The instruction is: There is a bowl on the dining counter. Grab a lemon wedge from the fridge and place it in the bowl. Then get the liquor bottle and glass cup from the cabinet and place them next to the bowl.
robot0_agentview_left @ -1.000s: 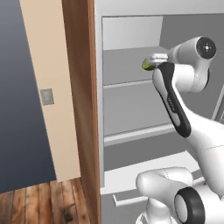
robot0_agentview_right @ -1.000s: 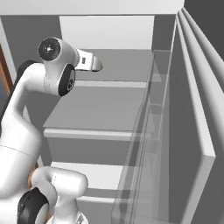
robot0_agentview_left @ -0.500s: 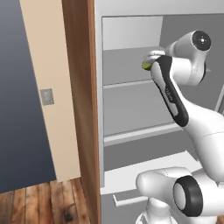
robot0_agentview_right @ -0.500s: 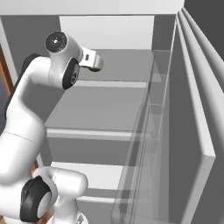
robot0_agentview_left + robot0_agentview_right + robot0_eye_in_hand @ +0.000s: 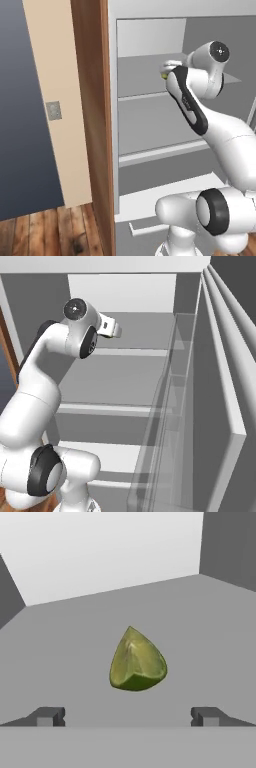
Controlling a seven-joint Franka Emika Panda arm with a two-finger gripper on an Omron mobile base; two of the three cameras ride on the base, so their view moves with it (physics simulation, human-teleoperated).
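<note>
A yellow-green lemon wedge (image 5: 136, 661) lies on a grey fridge shelf (image 5: 200, 622), straight ahead of my gripper (image 5: 128, 716) in the hand view. Both dark fingertips (image 5: 47, 715) stand far apart, open, short of the wedge on either side, with nothing between them. From the left base view a sliver of the wedge (image 5: 163, 76) peeks out beside my hand (image 5: 170, 67) at the top shelf. In the right base view the hand (image 5: 111, 327) reaches in over that top shelf. The bowl, liquor bottle and glass cup are out of view.
The open fridge has several grey shelves (image 5: 150, 125) and a white back wall (image 5: 120, 293). A wooden panel (image 5: 92, 125) stands left of the fridge. The fridge door with clear bins (image 5: 170, 421) stands open on the right.
My hand has pushed further into the top shelf toward the lemon wedge, and the arm's upper joint has risen. The jaws have stayed wide.
</note>
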